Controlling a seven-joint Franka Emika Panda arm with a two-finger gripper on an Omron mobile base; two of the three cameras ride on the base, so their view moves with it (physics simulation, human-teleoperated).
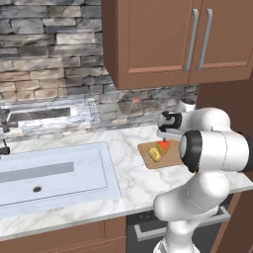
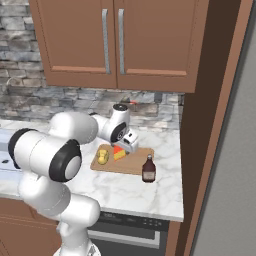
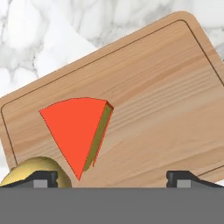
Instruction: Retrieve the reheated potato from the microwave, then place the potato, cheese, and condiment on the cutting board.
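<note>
You are hovering just above the cutting board [image 3: 148,96] with the fingers [image 3: 46,178] spread wide and pinching nothing; the tips are standing well apart at the bottom of the hand view. The cheese [image 3: 76,127] is lying flat on the board between and just ahead of them, and the potato [image 3: 33,168] is sitting on the board right beside the cheese, partly behind one fingertip. Two of the three items are therefore looking placed.

What the coming move is turning on is the bottle [image 2: 148,169]. In the right base view it is standing upright on the marble surface [image 2: 150,195], just off the board's near right corner, to the right of and nearer than the gripper [image 2: 129,142]. Its long axis is running vertically, so you are probably needing to lift clear, swing right and toward the near edge, and come at it from the side, around the body below the cap.
</note>
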